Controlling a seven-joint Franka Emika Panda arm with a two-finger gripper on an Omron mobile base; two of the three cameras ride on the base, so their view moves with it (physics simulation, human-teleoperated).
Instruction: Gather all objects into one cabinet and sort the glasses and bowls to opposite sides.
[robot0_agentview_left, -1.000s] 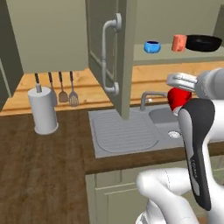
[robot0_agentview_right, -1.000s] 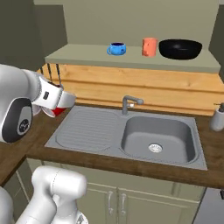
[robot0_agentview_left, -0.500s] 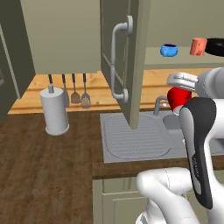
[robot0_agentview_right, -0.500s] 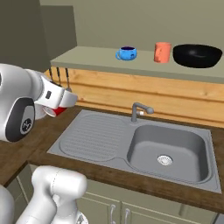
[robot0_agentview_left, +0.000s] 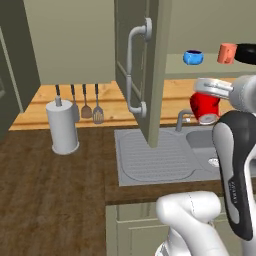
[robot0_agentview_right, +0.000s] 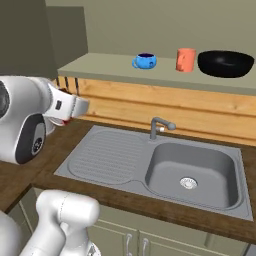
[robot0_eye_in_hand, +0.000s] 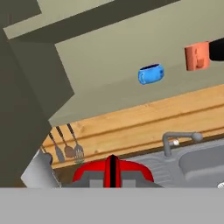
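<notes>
My gripper (robot0_agentview_left: 207, 99) is shut on the glossy red cup (robot0_agentview_left: 205, 108), held over the counter just left of the faucet; the hand view has the cup's rim (robot0_eye_in_hand: 113, 171) at the bottom. On the open cabinet's shelf (robot0_agentview_right: 100, 67) stand the small blue mug (robot0_agentview_right: 145, 61), the orange-red cup (robot0_agentview_right: 186, 59) and the wide black bowl (robot0_agentview_right: 226, 63), left to right. The hand view looks up at the blue mug (robot0_eye_in_hand: 151, 74) and the orange-red cup (robot0_eye_in_hand: 197, 56). The cabinet door (robot0_agentview_left: 152, 75) hangs open to the left of the gripper.
A grey sink (robot0_agentview_right: 192, 170) with a faucet (robot0_agentview_right: 160, 126) and a drainboard (robot0_agentview_right: 102, 157) lies below the shelf. A paper-towel roll (robot0_agentview_left: 62, 127) and hanging utensils (robot0_agentview_left: 85, 105) stand at the left. The door's long handle (robot0_agentview_left: 133, 70) juts out beside the arm.
The whole picture has shifted right and grown nearer, so the base has driven. The gripper has raised the glossy red cup a little.
</notes>
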